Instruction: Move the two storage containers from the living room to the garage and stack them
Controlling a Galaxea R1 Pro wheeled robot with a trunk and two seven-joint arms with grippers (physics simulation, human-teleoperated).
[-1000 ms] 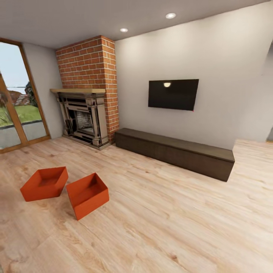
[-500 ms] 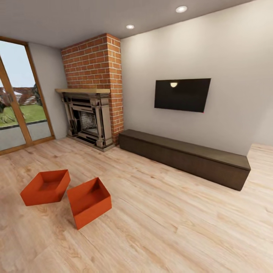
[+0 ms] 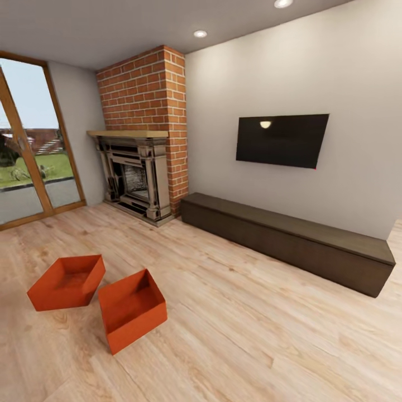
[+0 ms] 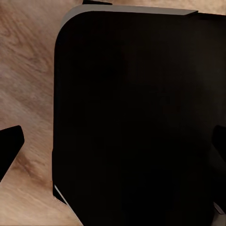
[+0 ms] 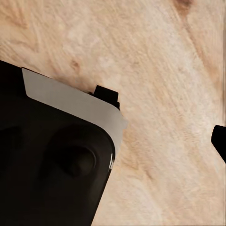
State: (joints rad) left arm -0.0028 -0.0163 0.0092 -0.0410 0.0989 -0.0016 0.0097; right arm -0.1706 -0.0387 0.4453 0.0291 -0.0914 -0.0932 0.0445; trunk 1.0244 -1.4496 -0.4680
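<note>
Two orange-red, open-topped rectangular storage containers sat on the light wood plank floor (image 3: 268, 329) of the living room, low in the head view and toward the robot's left. The farther orange-red container (image 3: 67, 282) lay closer to the glass doors (image 3: 28, 145); the nearer orange-red container (image 3: 133, 310) sat just beside it, turned at an angle, one corner almost meeting its neighbour, though whether they touched could not be told.

The likely trouble was that closeness: a pincer reaching for one box might nudge the other and skew it, and the smooth, plain walls looked apt to slip in a weak hold. Both wrist views looked down past dark robot bodywork (image 4: 141, 122) at floor planks, with dark finger tips only at the frame edges, so whether either pincer stood apart or together could not be told.

Open room was generous. Bare planks spread on every side of the boxes. The red brick fireplace (image 3: 142, 123) stood well behind them, and a long, low, dark brown cabinet (image 3: 290, 240) ran along the wall under a black wall-mounted television (image 3: 281, 139), well apart to the right.
</note>
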